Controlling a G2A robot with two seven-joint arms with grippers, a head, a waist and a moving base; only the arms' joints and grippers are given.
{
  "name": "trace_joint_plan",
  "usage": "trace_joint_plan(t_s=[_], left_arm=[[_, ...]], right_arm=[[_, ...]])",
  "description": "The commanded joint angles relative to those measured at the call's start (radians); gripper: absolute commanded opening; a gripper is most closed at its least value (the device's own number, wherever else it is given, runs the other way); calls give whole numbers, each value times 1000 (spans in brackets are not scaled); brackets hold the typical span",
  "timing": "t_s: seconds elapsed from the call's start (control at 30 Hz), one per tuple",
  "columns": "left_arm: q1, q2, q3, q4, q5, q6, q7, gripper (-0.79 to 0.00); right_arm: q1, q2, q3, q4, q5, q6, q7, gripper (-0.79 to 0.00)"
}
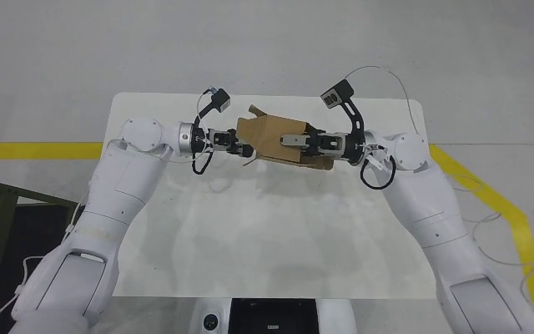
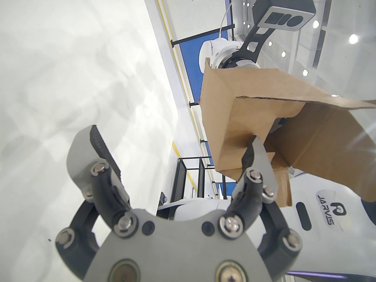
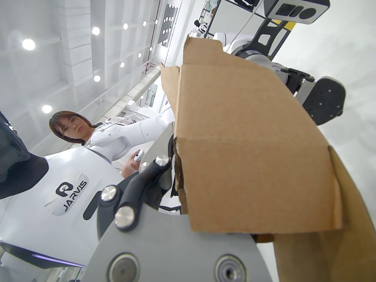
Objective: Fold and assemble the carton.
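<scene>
Above the white table [image 1: 250,250], over its far half, the two arms meet from either side with the carton [image 1: 265,132] between them, held clear of the smooth tabletop. The left gripper [image 1: 247,152] stands wide open at the carton's left end. Its ribbed black pads [image 2: 101,148] face each other across a broad gap. One of its fingers [image 2: 260,155] touches the edge of a small loose flap [image 2: 279,180], and the other is well apart from the cardboard. The right gripper [image 1: 292,140] is closed on the carton's right side, one pale finger lying along the top panel. In the right wrist view a broad cardboard panel stands in front and hides the other finger. The carton is plain brown corrugated board, matte and partly squared up into an open box, with creased folds, a perforated edge and flaps jutting at angles. Thin cables [image 1: 375,73] loop off the wrists. Beyond the table is pale grey floor [image 1: 267,42], with a yellow line [image 1: 50,150] running past on both sides.
</scene>
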Motion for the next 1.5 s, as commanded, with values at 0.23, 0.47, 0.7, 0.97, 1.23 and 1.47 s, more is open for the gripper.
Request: trace_joint_plan(t_s=[0.23, 0.47, 0.7, 0.97, 1.23, 1.47], left_arm=[[-24, -9, 26, 20, -4, 3, -24, 0], [-47, -14, 41, 36, 9, -1, -31, 0], [-63, -20, 58, 45, 20, -5, -36, 0], [-65, -18, 50, 62, 28, -21, -9, 0], [-43, 4, 16, 39, 101, -13, 15, 0], [-16, 10, 35, -29, 139, 22, -17, 0]], right_arm=[[7, -2, 8, 24, 2, -1, 2, -785], [9, -4, 7, 26, -2, 0, 8, -785], [14, -5, 9, 35, -5, -1, 10, -785], [5, -2, 28, 49, -2, -2, 13, -785], [-14, 10, 81, 64, 1, -1, -9, -785], [-23, 14, 98, 67, -28, 9, -64, -785]])
